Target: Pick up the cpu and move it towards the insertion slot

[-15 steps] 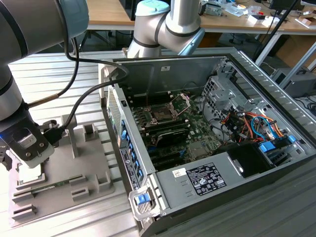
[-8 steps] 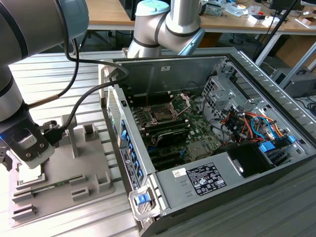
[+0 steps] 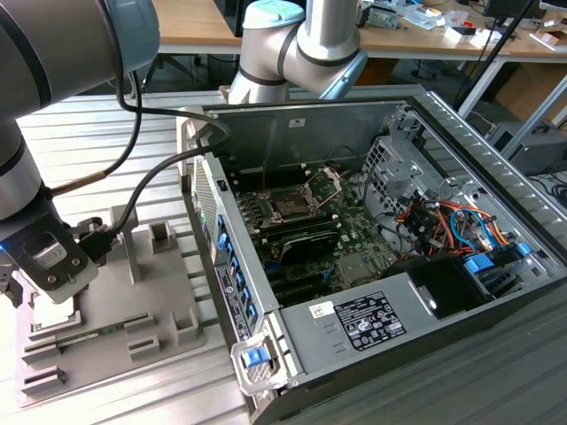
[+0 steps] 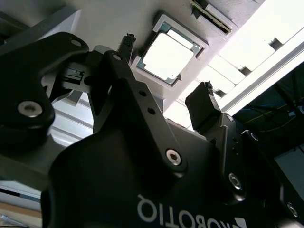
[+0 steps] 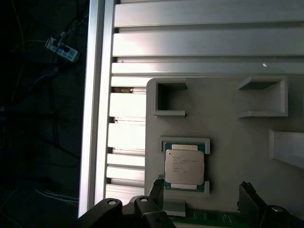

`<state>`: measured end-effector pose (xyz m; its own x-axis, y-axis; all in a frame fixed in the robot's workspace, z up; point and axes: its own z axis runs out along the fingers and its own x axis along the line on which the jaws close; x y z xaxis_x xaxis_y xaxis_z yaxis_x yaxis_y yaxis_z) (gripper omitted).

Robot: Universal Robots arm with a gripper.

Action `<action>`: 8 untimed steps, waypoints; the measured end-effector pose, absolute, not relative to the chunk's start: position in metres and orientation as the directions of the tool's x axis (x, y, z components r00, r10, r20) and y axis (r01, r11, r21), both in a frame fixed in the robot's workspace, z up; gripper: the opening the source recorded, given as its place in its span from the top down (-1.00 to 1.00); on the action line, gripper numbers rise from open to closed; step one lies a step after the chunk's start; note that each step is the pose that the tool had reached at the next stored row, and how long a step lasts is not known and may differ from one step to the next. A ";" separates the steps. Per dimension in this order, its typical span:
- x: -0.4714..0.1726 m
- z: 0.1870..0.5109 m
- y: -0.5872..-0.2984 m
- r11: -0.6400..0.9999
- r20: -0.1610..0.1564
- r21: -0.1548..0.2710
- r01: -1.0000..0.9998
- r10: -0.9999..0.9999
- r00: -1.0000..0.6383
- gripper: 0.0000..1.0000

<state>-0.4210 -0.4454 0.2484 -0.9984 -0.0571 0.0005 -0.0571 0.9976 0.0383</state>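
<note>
The silver-grey tubular robot arm (image 3: 332, 22) has rounded joints with pale blue caps (image 3: 273, 11), and a black cable (image 3: 164, 166) trails off it. Its matte black metal gripper (image 4: 166, 66) carries silver hex screws (image 4: 173, 156) and white lettering (image 4: 190, 213).

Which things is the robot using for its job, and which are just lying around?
For the job:
cpu
insertion slot
gripper, open over the cpu

Just lying around:
memory stick
coloured cables
power strip

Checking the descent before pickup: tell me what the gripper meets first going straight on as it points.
Probably the cpu, lying in a recess of the grey tray. The open gripper points straight at it; the gap between them is hard to judge.
</note>
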 end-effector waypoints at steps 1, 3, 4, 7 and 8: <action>-0.421 0.248 -0.445 0.998 0.001 0.038 -0.057 -0.057 -0.998 -0.44; -0.421 0.248 -0.445 0.998 0.001 0.038 -0.057 -0.057 -0.998 -0.44; -0.421 0.247 -0.445 0.998 0.000 0.038 -0.057 -0.057 -0.998 -0.44; -0.421 0.246 -0.445 0.998 0.000 0.038 -0.057 -0.057 -0.998 -0.44; -0.421 0.246 -0.445 0.998 0.001 0.038 -0.057 -0.057 -0.998 -0.44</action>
